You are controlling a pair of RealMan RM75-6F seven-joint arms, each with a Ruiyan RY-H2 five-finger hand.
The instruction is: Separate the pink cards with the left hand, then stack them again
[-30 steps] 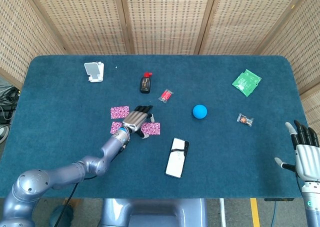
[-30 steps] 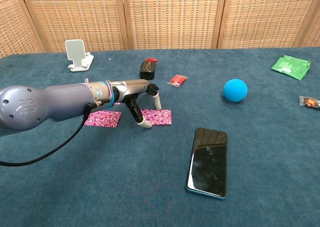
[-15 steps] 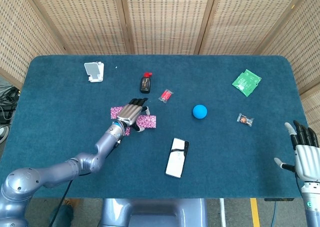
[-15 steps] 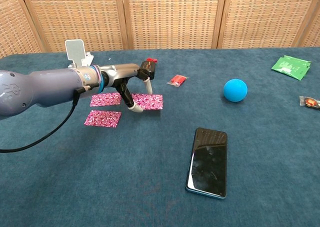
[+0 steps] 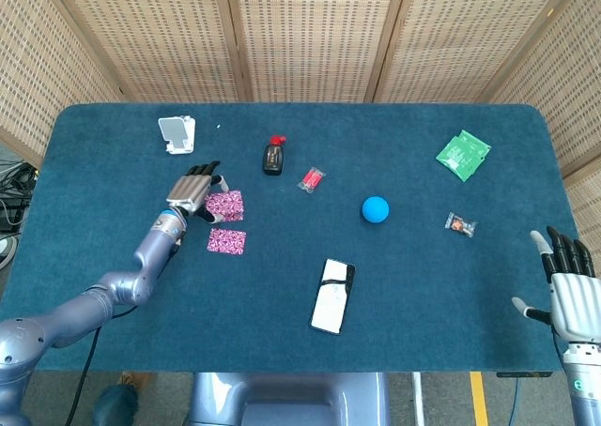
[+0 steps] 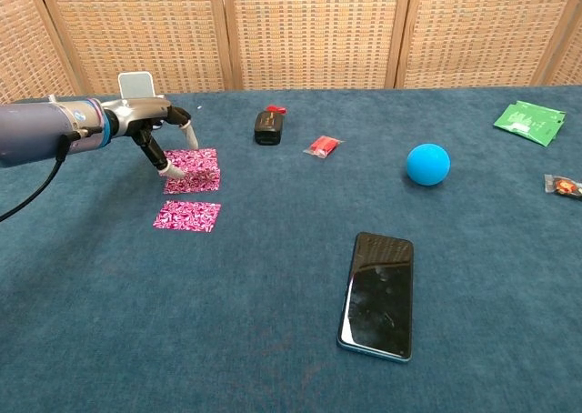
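The left arm reached from the 7 o'clock corner toward 1 o'clock, its left hand point(image 5: 192, 190) palm-down with fingers point(image 6: 169, 168) spread and tips angled down (whether they touched anything could not be told). The right hand point(image 5: 568, 290) stood upright at 4 o'clock, fingers apart and pointing up, holding nothing.

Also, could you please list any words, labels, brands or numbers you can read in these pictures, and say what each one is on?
None can be read.
Green packet: pale print, too small to read.
Small wrapper: markings blurred.
Black bottle: no label legible.
Pink cards: pattern only, no text.
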